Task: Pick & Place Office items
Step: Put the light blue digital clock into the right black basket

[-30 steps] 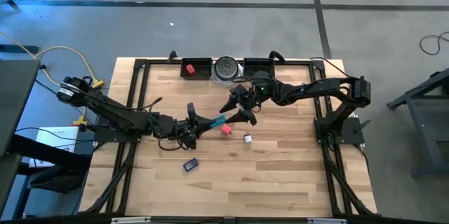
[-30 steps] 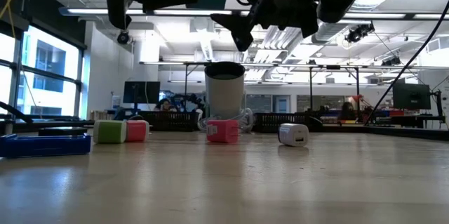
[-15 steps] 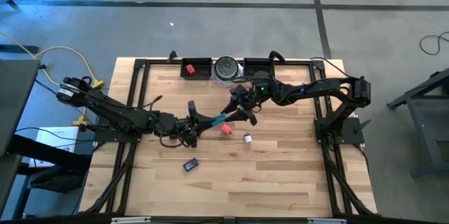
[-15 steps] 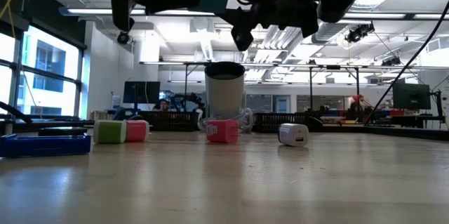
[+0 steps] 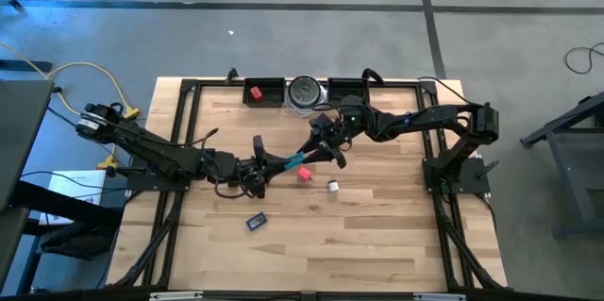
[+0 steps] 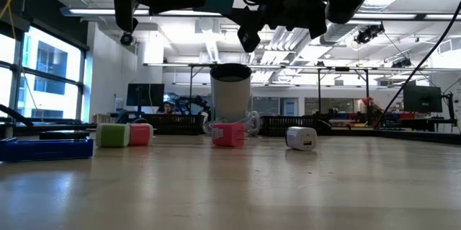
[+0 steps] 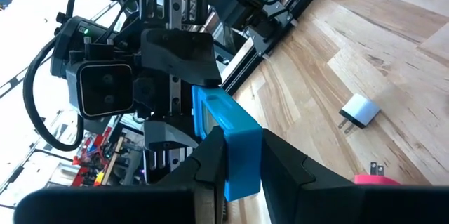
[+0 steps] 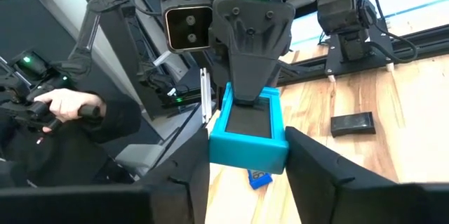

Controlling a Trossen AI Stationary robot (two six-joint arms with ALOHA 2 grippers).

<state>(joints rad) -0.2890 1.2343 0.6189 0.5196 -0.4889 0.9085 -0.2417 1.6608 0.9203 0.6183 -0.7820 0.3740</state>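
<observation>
Wooden planks make up the counter (image 5: 377,244), framed in black rails, and the step in hand looks like a mid-air handover of the teal block (image 5: 294,161) above its middle; everything else is best placed from that block. Both dark arms meet at it: the left arm reaches in from the block's left, the right arm from its right. The left tool (image 7: 235,161) is clamped on one end of the block, its fingers pressed against both flat sides. The right tool (image 8: 245,157) brackets the other end, its fingers just beside the block's sides, but whether they already press on it I cannot tell. To do this well, I judge the right tool should close squarely on the flat faces and grip firmly before the left lets go, with both wrists held level so the block does not twist. Beyond the block, at the counter's far edge, sits a round silver-grey disc (image 5: 304,90). Just below the block lies a pink block (image 5: 305,175), a white bit (image 5: 333,186) beside that, and a blue flat piece (image 5: 256,221) nearer the front edge.
</observation>
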